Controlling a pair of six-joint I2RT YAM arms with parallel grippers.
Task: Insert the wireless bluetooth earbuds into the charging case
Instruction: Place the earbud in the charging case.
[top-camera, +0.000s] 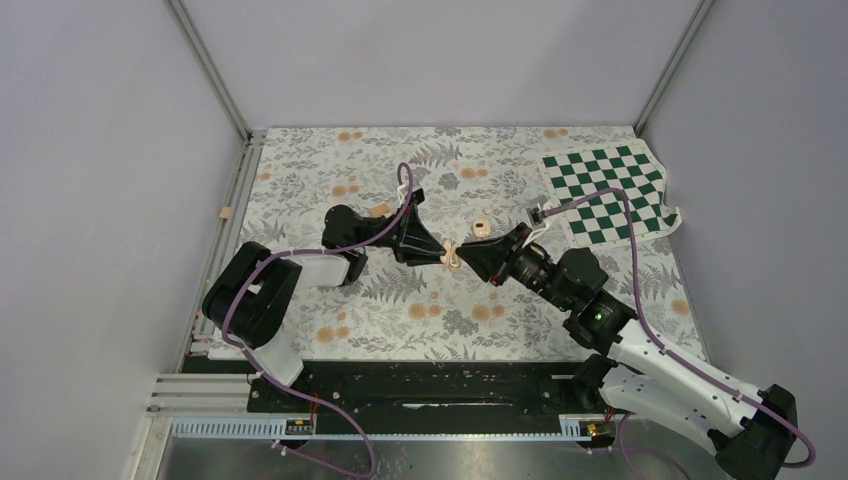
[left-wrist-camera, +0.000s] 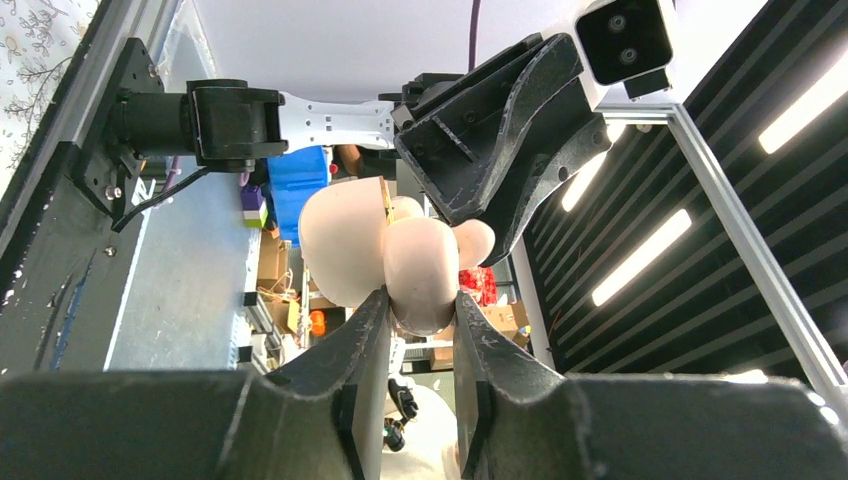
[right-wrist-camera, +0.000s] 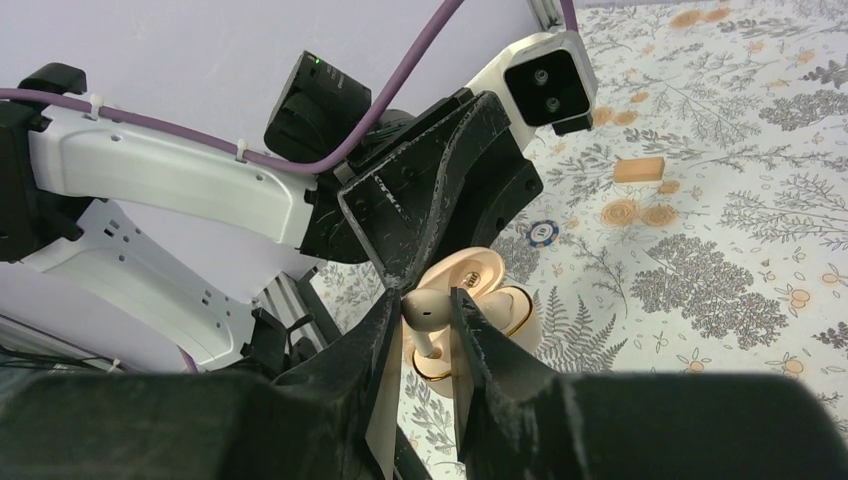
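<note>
a tan block (right-wrist-camera: 638, 170) and a small dark ring (right-wrist-camera: 540, 233) lie on the floral mat (top-camera: 420, 320), off to the left. above mid-table the left gripper (left-wrist-camera: 420, 300) squeezes the charging case (left-wrist-camera: 345, 240), lid swung back; the right gripper (right-wrist-camera: 425, 318) clamps one earbud (right-wrist-camera: 428, 308) between close-set fingers just beside it. the case's hollow is hidden

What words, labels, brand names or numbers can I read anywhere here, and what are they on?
No text can be read in any view.
Round blue-and-white chip: markings too small to read.
Charging case: no print shows.
Earbud: no print shows.
Checkered mat: pattern only, no writing.
</note>
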